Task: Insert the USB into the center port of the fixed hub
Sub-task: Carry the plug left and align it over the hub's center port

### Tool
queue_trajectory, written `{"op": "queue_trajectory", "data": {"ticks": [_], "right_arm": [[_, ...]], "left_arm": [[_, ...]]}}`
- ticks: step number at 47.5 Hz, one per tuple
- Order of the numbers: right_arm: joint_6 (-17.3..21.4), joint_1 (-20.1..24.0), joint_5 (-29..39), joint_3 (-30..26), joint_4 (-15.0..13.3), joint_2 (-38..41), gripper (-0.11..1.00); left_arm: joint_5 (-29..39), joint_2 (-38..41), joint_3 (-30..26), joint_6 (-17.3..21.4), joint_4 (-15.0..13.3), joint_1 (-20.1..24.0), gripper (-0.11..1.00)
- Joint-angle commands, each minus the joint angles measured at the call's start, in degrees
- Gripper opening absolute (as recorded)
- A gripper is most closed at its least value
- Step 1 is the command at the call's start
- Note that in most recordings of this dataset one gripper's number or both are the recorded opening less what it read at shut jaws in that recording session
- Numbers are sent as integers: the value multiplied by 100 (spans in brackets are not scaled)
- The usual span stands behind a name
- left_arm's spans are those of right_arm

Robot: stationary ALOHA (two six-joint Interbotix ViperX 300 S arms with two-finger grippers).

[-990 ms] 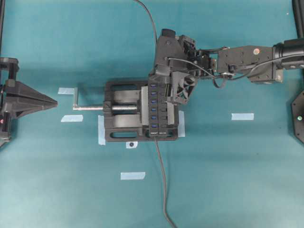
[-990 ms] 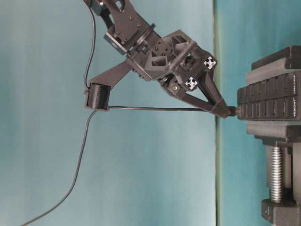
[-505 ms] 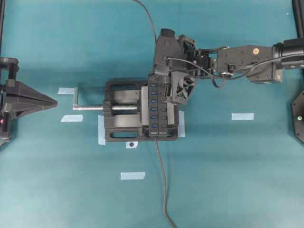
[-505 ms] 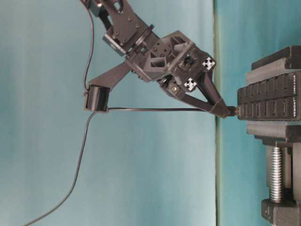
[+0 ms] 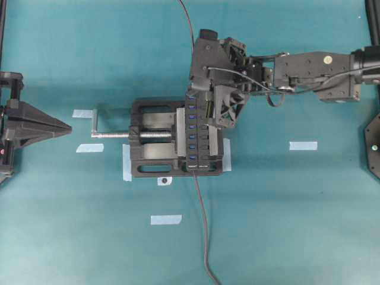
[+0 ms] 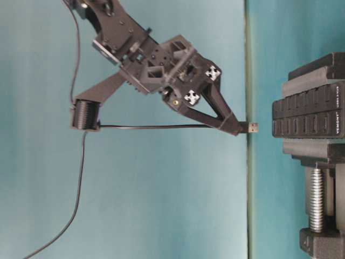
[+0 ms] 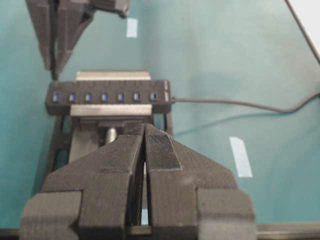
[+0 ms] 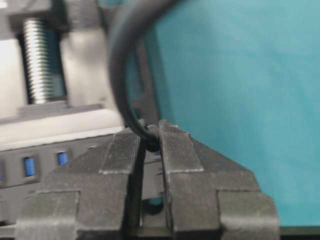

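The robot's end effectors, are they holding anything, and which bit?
The right end effector pinches the USB by its black body's back end. The left end effector is shut, holding nothing.

A robotics lab bench: teal table with tape marks; clamped vise.

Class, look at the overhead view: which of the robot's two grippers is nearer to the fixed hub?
Right. The right gripper holds the USB just short of the fixed hub; the left gripper sits far off, beyond the vise.
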Motion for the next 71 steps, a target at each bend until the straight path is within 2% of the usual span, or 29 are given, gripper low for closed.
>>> {"op": "queue_trajectory", "data": {"ticks": [1,13,25,40,71], "right_arm": [[18,97,44,-176,53,-264,8],[35,272,202,-237,202,-466,8],[299,422,211,-237,202,-483,8],[316,598,246,-246,202,-439,8],[316,659,281,-255,202,-114,8]], "left_arm": [[-26,18,-114,-9,0,0,0],[-26,26,-123,-18,0,0,0],[-26,26,-114,-18,0,0,0],[-26,18,-105,-18,0,0,0],[-26,26,-114,-149,9,0,0]]}}
